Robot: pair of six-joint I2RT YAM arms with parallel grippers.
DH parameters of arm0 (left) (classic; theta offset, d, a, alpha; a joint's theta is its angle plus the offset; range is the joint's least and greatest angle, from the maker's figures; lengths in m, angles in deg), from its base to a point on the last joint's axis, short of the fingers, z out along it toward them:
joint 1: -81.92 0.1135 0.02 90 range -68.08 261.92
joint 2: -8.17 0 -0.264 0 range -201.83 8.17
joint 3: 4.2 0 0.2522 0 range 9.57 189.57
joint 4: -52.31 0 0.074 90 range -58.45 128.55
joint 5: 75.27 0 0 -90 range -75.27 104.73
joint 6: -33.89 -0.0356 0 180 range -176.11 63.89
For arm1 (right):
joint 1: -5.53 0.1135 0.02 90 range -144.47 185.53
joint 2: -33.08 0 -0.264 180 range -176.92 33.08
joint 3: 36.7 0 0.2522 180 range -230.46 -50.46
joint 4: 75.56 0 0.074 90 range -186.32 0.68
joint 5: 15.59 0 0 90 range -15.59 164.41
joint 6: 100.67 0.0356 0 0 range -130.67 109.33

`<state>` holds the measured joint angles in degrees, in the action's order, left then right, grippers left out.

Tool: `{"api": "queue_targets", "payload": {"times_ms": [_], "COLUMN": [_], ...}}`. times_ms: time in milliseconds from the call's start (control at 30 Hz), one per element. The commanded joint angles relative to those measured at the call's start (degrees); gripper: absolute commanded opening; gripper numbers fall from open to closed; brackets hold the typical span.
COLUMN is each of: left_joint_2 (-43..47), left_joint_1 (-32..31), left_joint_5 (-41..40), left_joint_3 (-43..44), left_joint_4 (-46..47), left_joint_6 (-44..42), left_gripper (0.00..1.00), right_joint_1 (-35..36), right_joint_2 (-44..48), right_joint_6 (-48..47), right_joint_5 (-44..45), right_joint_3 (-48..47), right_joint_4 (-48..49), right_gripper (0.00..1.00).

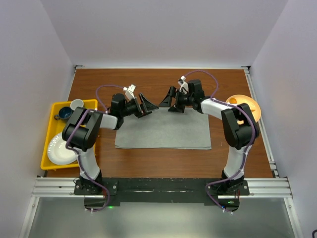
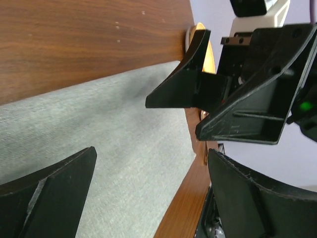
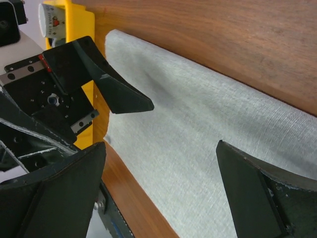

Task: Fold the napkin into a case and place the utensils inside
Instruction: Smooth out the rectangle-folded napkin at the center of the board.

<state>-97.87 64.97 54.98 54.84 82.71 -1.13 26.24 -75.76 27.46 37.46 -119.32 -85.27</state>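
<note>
The light-grey napkin (image 1: pixel 163 130) lies flat on the wooden table as a wide rectangle. My left gripper (image 1: pixel 146 106) and my right gripper (image 1: pixel 171 101) hover over its far edge, facing each other a short way apart. Both are open and hold nothing. In the left wrist view the cloth (image 2: pixel 99 139) fills the gap under the open left gripper (image 2: pixel 152 151), and a right finger (image 2: pixel 183 84) shows ahead. The right wrist view has the cloth (image 3: pixel 198 124) beneath the open right gripper (image 3: pixel 159 145). The utensils and a case are out of view.
A yellow tray (image 1: pixel 54 106) at the left table edge holds a white plate (image 1: pixel 62 148), a cup and a small bowl. An orange plate (image 1: pixel 247 104) sits at the right, partly hidden by the right arm. The tray's wall (image 3: pixel 81 29) also shows in the right wrist view.
</note>
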Motion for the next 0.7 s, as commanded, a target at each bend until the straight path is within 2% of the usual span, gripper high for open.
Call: {"api": "queue_targets", "payload": {"times_ms": [0,233,533,667], "left_joint_2": [-4.61,-11.37,-10.33,-9.36], "left_joint_1": [0.16,2.44,10.44,14.13], "left_joint_5": [-2.45,-2.81,-2.19,-2.54], "left_joint_3": [4.11,3.6,-0.19,-1.15], "left_joint_4": [7.16,10.41,11.82,9.63], "left_joint_6": [5.13,8.82,9.09,7.78], "left_gripper": [1.0,1.0,1.0,1.0], "right_joint_1": [0.03,-1.63,-5.94,-6.82], "right_joint_2": [-3.74,-9.37,-10.78,-11.13], "right_joint_6": [4.94,6.08,0.46,-1.21], "right_joint_5": [-0.58,-1.8,-2.95,-3.39], "right_joint_3": [-1.89,1.7,4.08,3.91], "right_joint_4": [8.68,12.73,8.6,7.12], "right_gripper": [0.98,0.98,0.98,0.98]}}
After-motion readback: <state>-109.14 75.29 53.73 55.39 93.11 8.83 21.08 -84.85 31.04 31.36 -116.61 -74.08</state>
